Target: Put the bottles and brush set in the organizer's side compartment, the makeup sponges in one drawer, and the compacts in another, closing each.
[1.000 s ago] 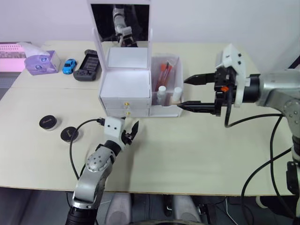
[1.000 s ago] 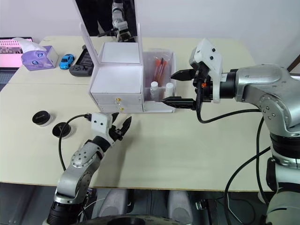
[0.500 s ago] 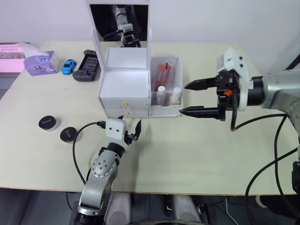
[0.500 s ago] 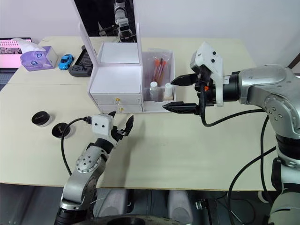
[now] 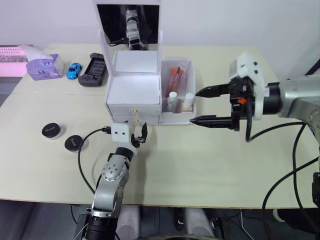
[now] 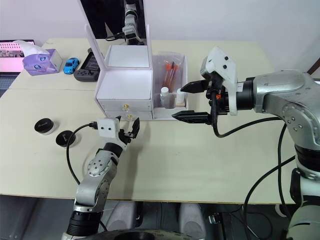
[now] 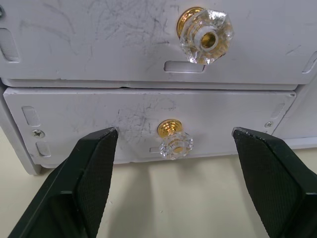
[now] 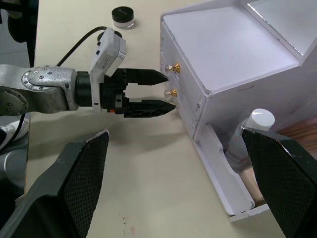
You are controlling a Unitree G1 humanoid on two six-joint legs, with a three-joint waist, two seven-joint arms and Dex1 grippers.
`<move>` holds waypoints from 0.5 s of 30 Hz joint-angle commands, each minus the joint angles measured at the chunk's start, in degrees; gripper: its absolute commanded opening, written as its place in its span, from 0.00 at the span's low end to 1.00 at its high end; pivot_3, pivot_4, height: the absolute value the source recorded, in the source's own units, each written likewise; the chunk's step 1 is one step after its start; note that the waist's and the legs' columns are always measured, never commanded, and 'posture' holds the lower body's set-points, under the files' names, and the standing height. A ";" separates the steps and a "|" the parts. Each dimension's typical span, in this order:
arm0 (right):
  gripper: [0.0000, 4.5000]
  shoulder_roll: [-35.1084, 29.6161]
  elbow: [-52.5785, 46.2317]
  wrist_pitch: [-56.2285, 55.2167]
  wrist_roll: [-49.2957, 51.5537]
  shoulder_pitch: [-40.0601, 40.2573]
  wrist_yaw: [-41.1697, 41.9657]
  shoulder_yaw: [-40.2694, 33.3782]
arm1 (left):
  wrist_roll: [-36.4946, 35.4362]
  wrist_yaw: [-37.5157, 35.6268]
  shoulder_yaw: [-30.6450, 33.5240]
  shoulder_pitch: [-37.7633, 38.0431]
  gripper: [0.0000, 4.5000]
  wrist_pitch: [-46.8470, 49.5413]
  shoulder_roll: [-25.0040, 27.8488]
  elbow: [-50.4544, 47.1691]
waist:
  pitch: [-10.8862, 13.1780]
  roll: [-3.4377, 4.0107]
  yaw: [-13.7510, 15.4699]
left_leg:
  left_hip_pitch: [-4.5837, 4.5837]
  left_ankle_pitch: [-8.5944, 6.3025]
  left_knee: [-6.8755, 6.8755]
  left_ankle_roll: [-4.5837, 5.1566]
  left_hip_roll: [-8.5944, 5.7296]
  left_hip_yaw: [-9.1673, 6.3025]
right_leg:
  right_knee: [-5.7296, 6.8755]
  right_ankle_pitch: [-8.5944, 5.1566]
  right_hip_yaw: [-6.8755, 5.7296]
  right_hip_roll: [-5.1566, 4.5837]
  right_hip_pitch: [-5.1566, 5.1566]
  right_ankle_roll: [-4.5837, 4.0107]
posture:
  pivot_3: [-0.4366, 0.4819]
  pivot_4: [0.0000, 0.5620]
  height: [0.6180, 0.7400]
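Observation:
The white organizer (image 5: 134, 92) stands mid-table with both drawers shut. Its clear side compartment (image 5: 191, 118) holds two white-capped bottles (image 5: 172, 99) and the red-handled brush set (image 5: 175, 75). Two black round compacts (image 5: 52, 131) (image 5: 74, 143) lie on the table to the left. The makeup sponges are out of view. My left gripper (image 5: 139, 136) is open right in front of the lower drawer, its fingers either side of the crystal knob (image 7: 176, 144) without touching it. To the right of the side compartment my right gripper (image 5: 206, 106) hangs open and empty.
A mirror lid (image 5: 128, 22) stands up behind the organizer. At the back left are a black controller (image 5: 93, 70), a blue toy car (image 5: 74, 70) and a purple tissue pack (image 5: 44, 66). A black cable (image 5: 82, 150) loops from the left wrist.
My left gripper has advanced toward the organizer, reaching the lower drawer's knob. The right gripper has stayed open in nearly the same spot.

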 commanded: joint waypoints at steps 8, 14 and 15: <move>1.00 0.87 1.63 1.80 0.18 -6.28 -0.88 0.01 | 0.18 -0.95 -1.13 -0.08 0.06 -0.85 0.06 -2.17 | -0.04 -0.05 0.01 | -0.05 0.00 0.00 0.00 0.00 0.00 | -0.01 0.00 0.00 0.00 -0.01 0.00 | 0.48 0.27 0.96; 1.00 2.18 1.98 1.19 -0.03 -6.45 -1.22 0.66 | -1.04 -4.06 -2.44 4.42 0.06 1.94 2.89 -8.53 | -0.05 -0.04 -0.13 | -0.05 0.00 -0.06 0.00 0.00 0.00 | 0.00 0.00 0.00 0.00 -0.07 0.00 | 0.48 0.27 0.96; 1.00 2.48 1.98 1.17 0.02 -6.40 -1.25 0.70 | -1.49 -4.72 -2.73 5.67 0.06 2.85 3.62 -10.35 | -0.05 -0.04 -0.15 | -0.05 0.00 -0.06 0.00 0.01 0.00 | 0.00 0.00 0.00 0.00 -0.09 0.00 | 0.48 0.27 0.96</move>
